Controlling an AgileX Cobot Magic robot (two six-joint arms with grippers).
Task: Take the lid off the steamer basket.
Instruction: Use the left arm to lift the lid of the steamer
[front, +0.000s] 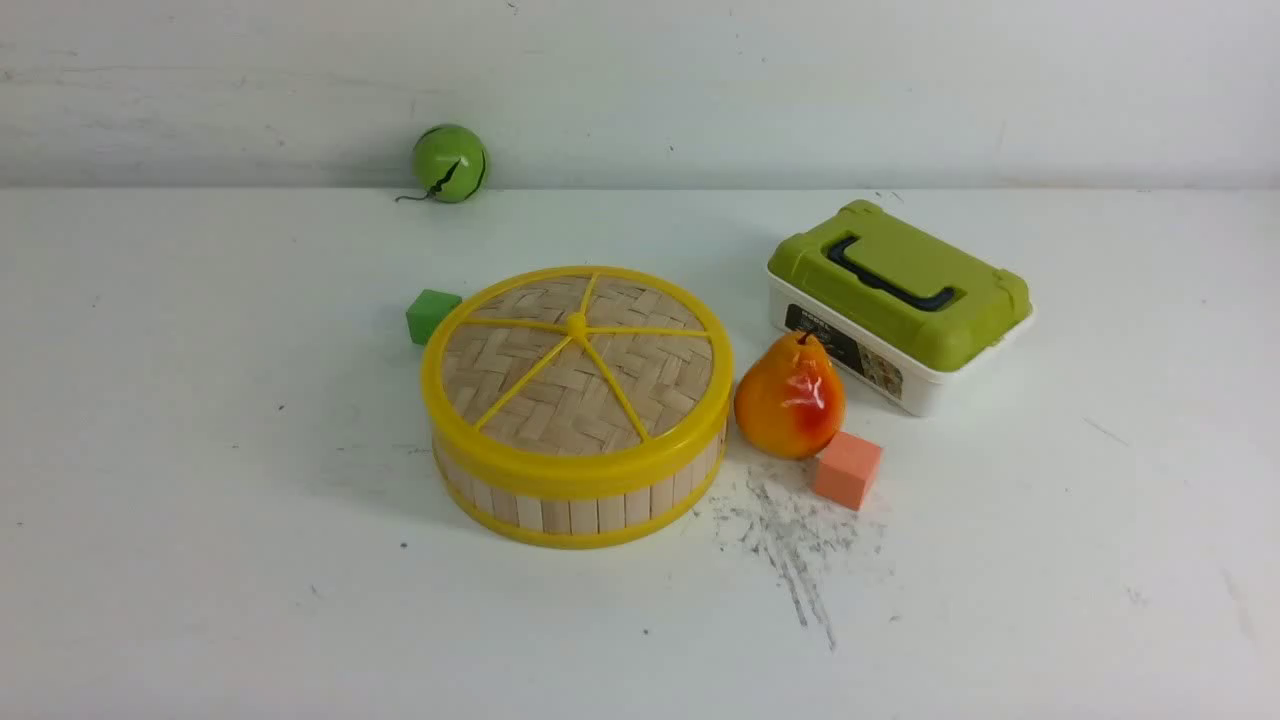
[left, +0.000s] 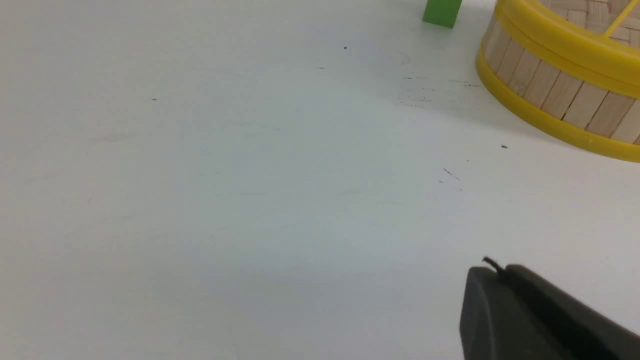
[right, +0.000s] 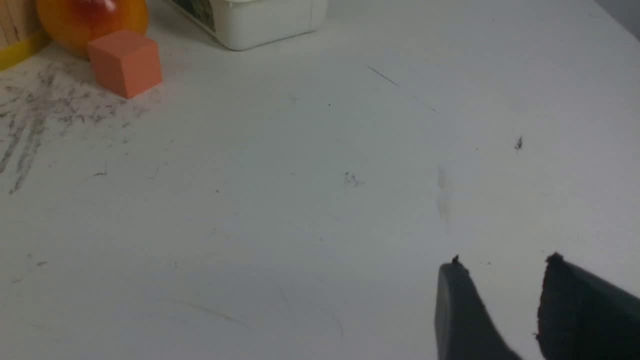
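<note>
The woven bamboo lid (front: 577, 365), with yellow rim, spokes and centre knob, sits on the steamer basket (front: 580, 500) at the table's middle. The basket's slat wall also shows in the left wrist view (left: 560, 92), with the lid's rim (left: 565, 42) on top. Neither arm shows in the front view. My left gripper (left: 495, 270) is shut and empty over bare table, well short of the basket. My right gripper (right: 505, 265) is open and empty over bare table, far from the basket, whose bottom rim edge (right: 15, 50) just shows.
An orange-yellow pear (front: 790, 395) and an orange cube (front: 847, 470) stand right of the basket. A white box with an olive-green lid (front: 900, 300) lies behind them. A green cube (front: 432, 314) sits behind the basket on the left, a green ball (front: 449, 162) at the wall.
</note>
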